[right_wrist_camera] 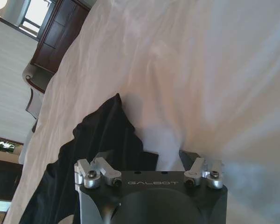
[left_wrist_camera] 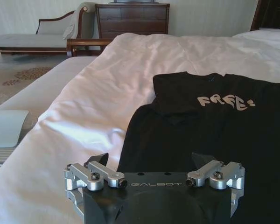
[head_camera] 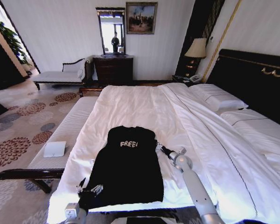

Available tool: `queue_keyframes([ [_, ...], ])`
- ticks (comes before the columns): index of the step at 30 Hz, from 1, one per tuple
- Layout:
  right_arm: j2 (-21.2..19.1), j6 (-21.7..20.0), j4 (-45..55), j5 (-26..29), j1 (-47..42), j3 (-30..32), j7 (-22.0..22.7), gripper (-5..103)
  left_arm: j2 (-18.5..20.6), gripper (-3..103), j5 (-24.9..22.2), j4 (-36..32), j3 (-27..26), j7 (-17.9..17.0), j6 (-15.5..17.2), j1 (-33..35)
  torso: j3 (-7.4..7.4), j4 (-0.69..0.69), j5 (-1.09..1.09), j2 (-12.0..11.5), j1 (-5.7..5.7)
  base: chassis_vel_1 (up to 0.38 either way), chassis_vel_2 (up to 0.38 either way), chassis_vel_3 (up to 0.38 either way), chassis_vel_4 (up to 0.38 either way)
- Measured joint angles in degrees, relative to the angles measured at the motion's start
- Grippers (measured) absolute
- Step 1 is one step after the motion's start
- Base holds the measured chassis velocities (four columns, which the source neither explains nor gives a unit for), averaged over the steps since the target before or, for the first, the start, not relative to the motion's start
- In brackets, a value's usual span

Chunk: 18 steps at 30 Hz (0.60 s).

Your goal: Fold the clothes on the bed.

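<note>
Nearest the robot, the left gripper [head_camera: 89,190] sits at the lower left corner of the black T-shirt [head_camera: 126,168], low over the near edge of the bed [head_camera: 144,102]. In its own wrist view the left gripper [left_wrist_camera: 149,161] has its two dark fingertips [left_wrist_camera: 99,159] spread wide apart with nothing between them — one tip lies over the white duvet [left_wrist_camera: 84,121], the other over the shirt's black cloth [left_wrist_camera: 196,140].

A little farther in, the right gripper [head_camera: 159,147] reaches to the shirt's right edge, about level with the sleeve. Its wrist view shows the right gripper [right_wrist_camera: 149,157] likewise wide open and holding nothing, one fingertip [right_wrist_camera: 104,156] over a fold of black fabric [right_wrist_camera: 98,154], the other over bare white sheet [right_wrist_camera: 200,93].

The T-shirt lies flat, chest up, on the near part of the bed, its hem toward the robot and its collar away, with white "FREE!" lettering [head_camera: 129,143] across the chest. In the left wrist view the left sleeve looks folded in over the body.

Beside the bed on the left runs a pale striped bench [head_camera: 60,135] with a white folded item [head_camera: 54,149] on it. Farther off — at the right — are white pillows [head_camera: 219,99] against the dark headboard [head_camera: 252,79], and a lamp [head_camera: 196,48], a dark dresser [head_camera: 113,69] with a mirror and a chaise [head_camera: 60,74] stand by the far wall.
</note>
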Motion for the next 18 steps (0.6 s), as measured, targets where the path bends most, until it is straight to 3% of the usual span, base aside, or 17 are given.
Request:
queue_keyframes([
  [3,0.2,0.0,-0.5,0.0,0.3,-0.1,0.0,76,0.3,100,-0.2,-0.4,-0.3,0.0,0.1,0.2,0.00,0.00,0.00,0.0,0.00,0.000,0.000,0.000,0.000],
  [5,0.4,0.0,-1.2,-0.2,0.7,-0.5,0.0,59,0.5,100,-0.3,-0.9,-0.8,-0.1,0.1,0.5,0.00,0.00,0.01,0.0,0.00,0.000,0.000,0.000,0.000],
  [7,0.5,-0.1,-1.5,-0.4,0.8,-0.7,0.1,59,0.5,100,-0.4,-1.0,-1.0,-0.2,0.2,0.6,0.00,0.00,0.00,0.0,0.00,0.000,0.000,0.000,0.000],
  [11,0.8,-0.1,-2.5,-1.1,1.3,-1.1,0.1,38,0.3,100,-0.8,-1.5,-1.3,-0.4,0.2,0.7,0.00,0.00,0.01,0.0,-0.01,0.000,0.000,0.000,0.000],
  [13,0.8,-0.2,-2.6,-1.1,1.4,-1.1,0.1,38,0.3,100,-0.8,-1.5,-1.3,-0.4,0.2,0.7,0.00,0.00,0.01,0.0,-0.01,0.000,0.000,0.000,0.000],
  [18,0.9,-0.2,-2.6,-1.1,1.7,-1.4,0.2,16,0.2,100,-0.9,-1.5,-1.5,-0.6,0.3,0.4,0.00,0.00,0.00,0.0,-0.01,0.000,0.000,0.000,0.000],
])
